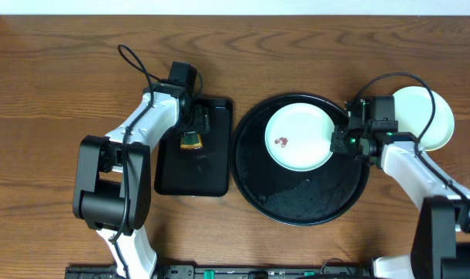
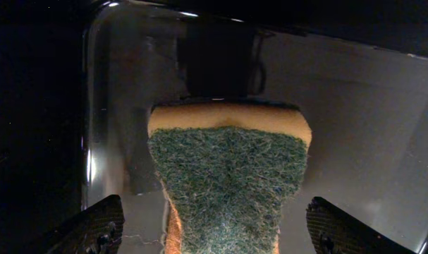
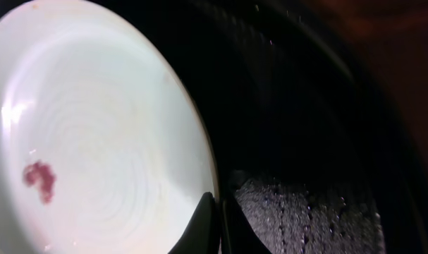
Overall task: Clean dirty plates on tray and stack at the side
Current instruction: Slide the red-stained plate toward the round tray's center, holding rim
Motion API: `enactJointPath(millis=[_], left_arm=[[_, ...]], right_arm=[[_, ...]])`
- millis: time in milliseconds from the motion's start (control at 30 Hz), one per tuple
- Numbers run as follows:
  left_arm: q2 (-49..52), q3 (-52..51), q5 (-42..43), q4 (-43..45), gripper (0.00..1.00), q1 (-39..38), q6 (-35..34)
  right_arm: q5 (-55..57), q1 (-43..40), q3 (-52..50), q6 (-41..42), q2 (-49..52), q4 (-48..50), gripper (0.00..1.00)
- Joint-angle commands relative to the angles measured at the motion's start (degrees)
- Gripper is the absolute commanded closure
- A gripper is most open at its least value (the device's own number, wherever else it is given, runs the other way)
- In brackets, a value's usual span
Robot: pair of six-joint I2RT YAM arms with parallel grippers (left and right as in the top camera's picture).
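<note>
A pale mint-white plate (image 1: 299, 137) with a reddish smear (image 1: 281, 142) lies in the upper part of the round black tray (image 1: 296, 205). My right gripper (image 1: 339, 142) is shut on its right rim. In the right wrist view the two fingertips (image 3: 217, 204) pinch the edge of the plate (image 3: 94, 141), and the smear (image 3: 41, 180) shows at left above the wet tray (image 3: 305, 212). My left gripper (image 1: 192, 128) hangs open over a green-and-yellow sponge (image 1: 191, 139). Its fingers (image 2: 101, 226) stand well apart on either side of the sponge (image 2: 228, 176) without touching it.
The sponge rests in a smaller rectangular black tray (image 1: 192, 174) left of the round one. Another pale plate (image 1: 428, 116) sits on the wooden table at the far right, behind my right arm. Water drops speckle the round tray's lower half.
</note>
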Motion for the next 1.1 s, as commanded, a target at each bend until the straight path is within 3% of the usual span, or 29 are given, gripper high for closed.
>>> enactJointPath(millis=[0,67,100,133,200,300,467,1067], left_arm=[[-0.2,-0.5,-0.7,-0.1,0.16,0.1,0.3],[-0.2,-0.5,-0.7,-0.1,0.16,0.1,0.3],[-0.2,-0.5,-0.7,-0.1,0.16,0.1,0.3],[-0.2,-0.5,-0.7,-0.1,0.16,0.1,0.3],[-0.2,-0.5,-0.7,-0.1,0.16,0.1,0.3],[-0.2,-0.5,-0.7,-0.1,0.16,0.1,0.3],[-0.2,-0.5,-0.7,-0.1,0.16,0.1,0.3],[-0.2,-0.5,-0.5,0.1,0.16,0.1,0.1]], right_arm=[[0.4,0.6,-0.4,1.5,3.0,1.6,0.99],[0.0,0.7,-0.4,1.4,4.7,2.6,0.97],[-0.3,0.6,-0.3,0.9,5.2,2.9,0.91],[-1.0,0.6,-0.3,-0.3,5.2,3.4,0.78],[-2.1,0.5,0.8,-2.1,4.4,2.6,0.62],[-2.4,0.2,4.6,-3.9,2.4,-1.9,0.55],[-2.0,0.2,8.9,-8.6,0.9,-5.2,0.52],[2.3,0.8,6.5,-8.7,1.8,-5.2,0.52]])
